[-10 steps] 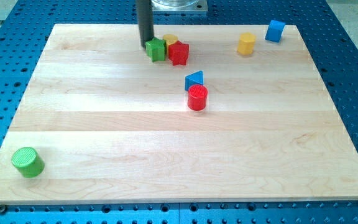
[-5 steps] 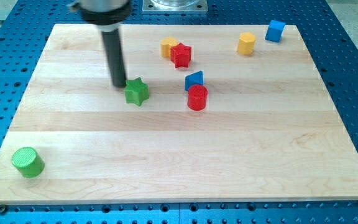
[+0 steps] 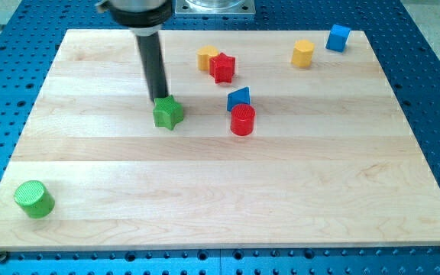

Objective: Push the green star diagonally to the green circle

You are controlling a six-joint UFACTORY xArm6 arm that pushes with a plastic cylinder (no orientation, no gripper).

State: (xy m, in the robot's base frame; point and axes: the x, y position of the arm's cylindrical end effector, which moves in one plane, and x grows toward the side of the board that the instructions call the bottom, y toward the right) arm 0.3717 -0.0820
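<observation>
The green star (image 3: 168, 114) lies on the wooden board (image 3: 220, 191), left of the middle. My tip (image 3: 160, 99) stands right at the star's upper edge, touching or nearly touching it. The green circle (image 3: 34, 198), a short cylinder, sits near the board's bottom left corner, far down and left of the star.
A blue triangle (image 3: 239, 98) and a red cylinder (image 3: 243, 120) sit just right of the star. A yellow block (image 3: 208, 56) and a red star (image 3: 222, 68) lie near the view's top. A yellow cylinder (image 3: 303, 53) and a blue cube (image 3: 338, 37) are at the top right.
The green star was pushed down and left, away from the yellow block and red star. In the last half second my tip shifted right, from the star's upper left to its upper edge.
</observation>
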